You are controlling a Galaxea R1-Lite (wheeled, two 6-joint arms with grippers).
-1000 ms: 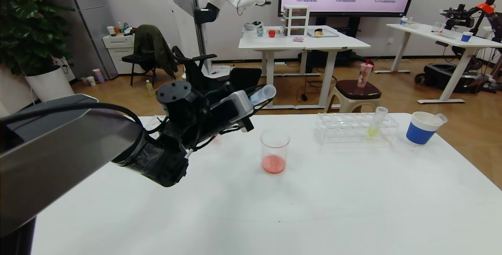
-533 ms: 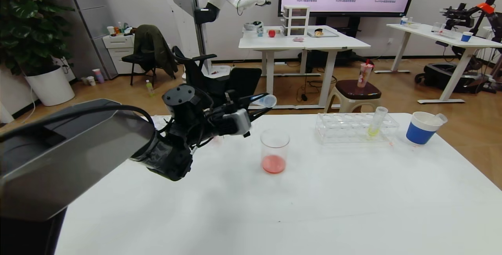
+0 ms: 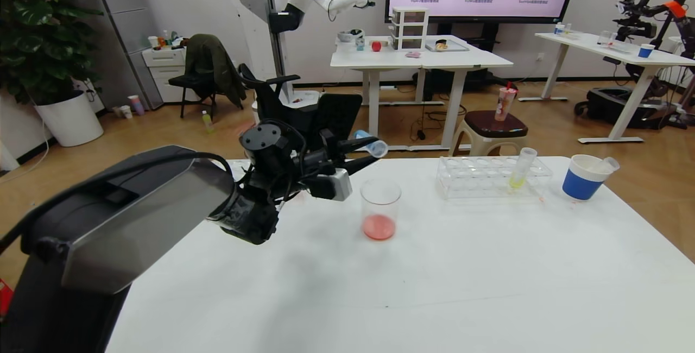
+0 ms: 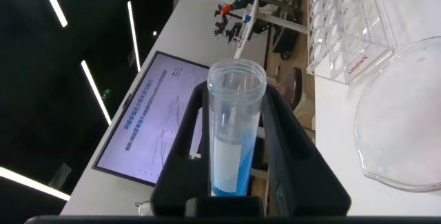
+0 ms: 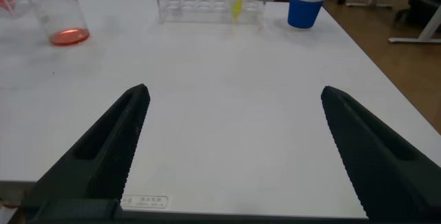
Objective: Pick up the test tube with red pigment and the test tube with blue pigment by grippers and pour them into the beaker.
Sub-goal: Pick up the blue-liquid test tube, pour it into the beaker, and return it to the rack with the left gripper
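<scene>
The test tube with blue pigment (image 3: 370, 145) lies nearly level, its mouth pointing toward the rack, with my left gripper (image 3: 362, 154) shut on it. It hangs above and just left of the beaker (image 3: 380, 209), which holds a little red liquid. In the left wrist view the tube (image 4: 233, 138) sits between the black fingers (image 4: 293, 148), blue liquid pooled at its closed end, and the beaker rim (image 4: 403, 124) is beside it. My right gripper (image 5: 234, 92) is open over bare table, holding nothing. The test tube with red pigment is out of view.
A clear rack (image 3: 491, 176) at the table's far right holds a tube of yellow-green liquid (image 3: 521, 169). Right of it stands a blue-banded paper cup (image 3: 582, 178) with a clear tube (image 3: 610, 164) leaning in it. The table's far edge runs just behind them.
My left arm has moved down and rolled at the wrist; the grey box went from above to below. The blue tube's mouth has tipped down from raised to about level, nearer the beaker.
</scene>
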